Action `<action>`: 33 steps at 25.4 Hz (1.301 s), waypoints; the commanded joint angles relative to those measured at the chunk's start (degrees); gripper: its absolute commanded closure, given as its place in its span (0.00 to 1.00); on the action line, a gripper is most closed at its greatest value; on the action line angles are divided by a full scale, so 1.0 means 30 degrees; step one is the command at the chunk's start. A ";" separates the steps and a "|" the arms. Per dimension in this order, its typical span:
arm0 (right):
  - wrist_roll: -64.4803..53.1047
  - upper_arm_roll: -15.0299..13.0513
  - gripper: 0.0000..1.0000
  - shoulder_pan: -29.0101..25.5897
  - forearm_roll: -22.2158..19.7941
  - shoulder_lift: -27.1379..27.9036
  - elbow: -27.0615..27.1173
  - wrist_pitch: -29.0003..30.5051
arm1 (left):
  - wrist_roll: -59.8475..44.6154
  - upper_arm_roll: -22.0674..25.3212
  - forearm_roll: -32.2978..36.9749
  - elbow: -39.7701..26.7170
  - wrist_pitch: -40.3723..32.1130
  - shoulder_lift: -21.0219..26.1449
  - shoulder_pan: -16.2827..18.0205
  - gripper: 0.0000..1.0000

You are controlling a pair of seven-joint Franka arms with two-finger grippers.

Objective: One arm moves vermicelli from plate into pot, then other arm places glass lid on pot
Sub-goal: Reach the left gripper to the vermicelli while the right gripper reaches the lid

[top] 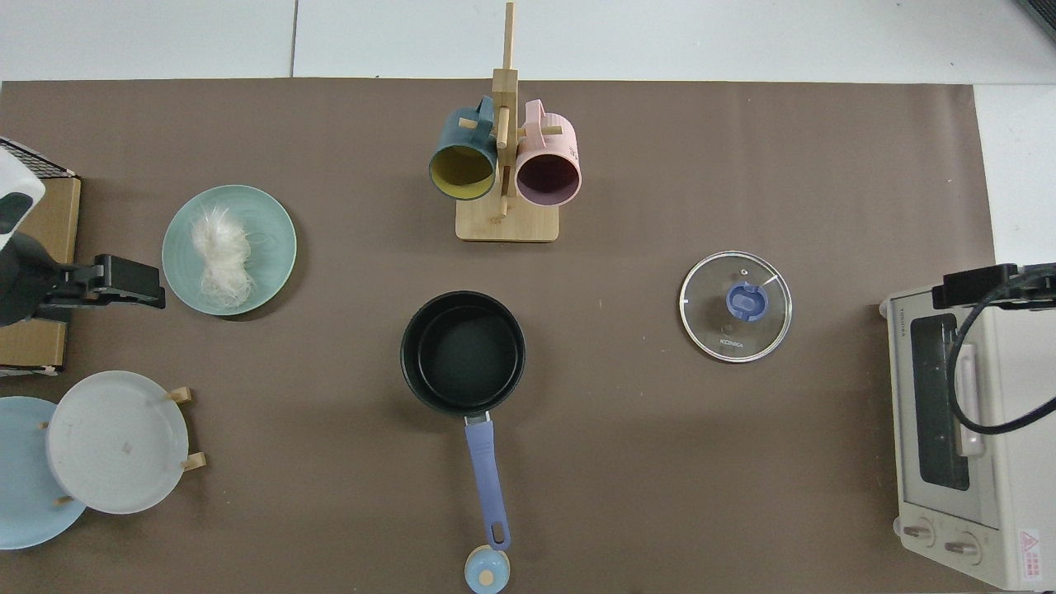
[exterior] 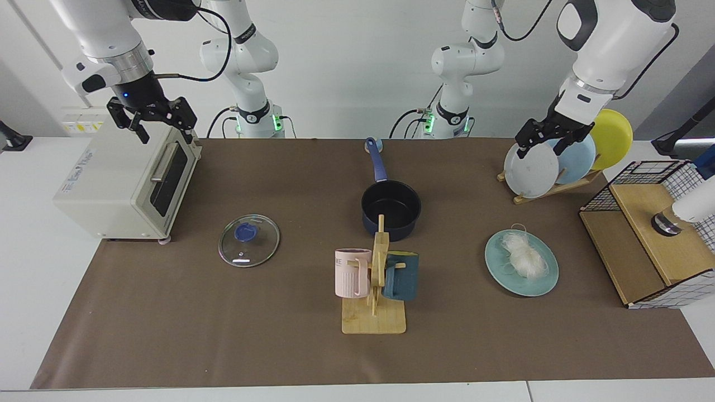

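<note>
Two white jointed robot arms hang above a desk covered with a brown mat, with no step of the cooking task yet carried out. The small loose tangle of thin white vermicelli [exterior: 522, 255] lies on the round pale teal-green plate [exterior: 544, 282], which sits toward the end of the mat on the left arm's side, near a wire-and-wood crate [exterior: 651, 240] at that edge. The small dark navy saucepan [exterior: 391, 211] stands empty at the middle of the mat, its long blue handle pointing to the robots' edge, where a small round pale blue object [top: 487, 569] lies just beyond the handle's tip. The round clear glass lid with a blue centre knob [exterior: 248, 240] lies flat on the mat toward the right arm's end, well apart from the pot and near a cream toaster oven [exterior: 125, 181]. The left gripper [exterior: 550, 137] hovers high in front of a wooden rack of grey, light blue and yellow plates [exterior: 564, 159], its black fingers spread and holding nothing; in the top view it appears just beside the teal plate. The right gripper [exterior: 151, 120] hangs over the toaster oven, fingers likewise apart and empty. A wooden mug stand with a pink and a dark teal mug [exterior: 375, 279] stands near the mat's edge far from the robots. Both the noodle transfer and the lidding remain to be done; the left arm looks best placed to start.
</note>
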 commanded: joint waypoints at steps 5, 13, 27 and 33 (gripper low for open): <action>0.0519 0.0025 0.00 -0.0034 0.0831 -0.0247 -0.0065 -0.0398 | 0.0040 0.0130 0.0371 -0.0208 -0.0220 -0.0284 -0.0216 0.00; 0.0665 0.0699 0.00 -0.0326 0.0773 -0.0013 0.0022 -0.0368 | 0.0302 0.0071 0.0342 -0.0238 0.0248 -0.0284 -0.0274 0.00; 0.1396 0.1432 0.00 -0.0357 0.0188 0.2008 0.0726 0.0918 | 0.0098 0.0714 0.0371 -0.0296 0.3760 0.0212 -0.0010 0.00; 0.1982 0.1783 0.00 -0.0121 -0.0107 0.2243 -0.0678 0.3174 | 0.0098 0.1155 0.0372 -0.0354 0.5668 0.1559 -0.0010 0.00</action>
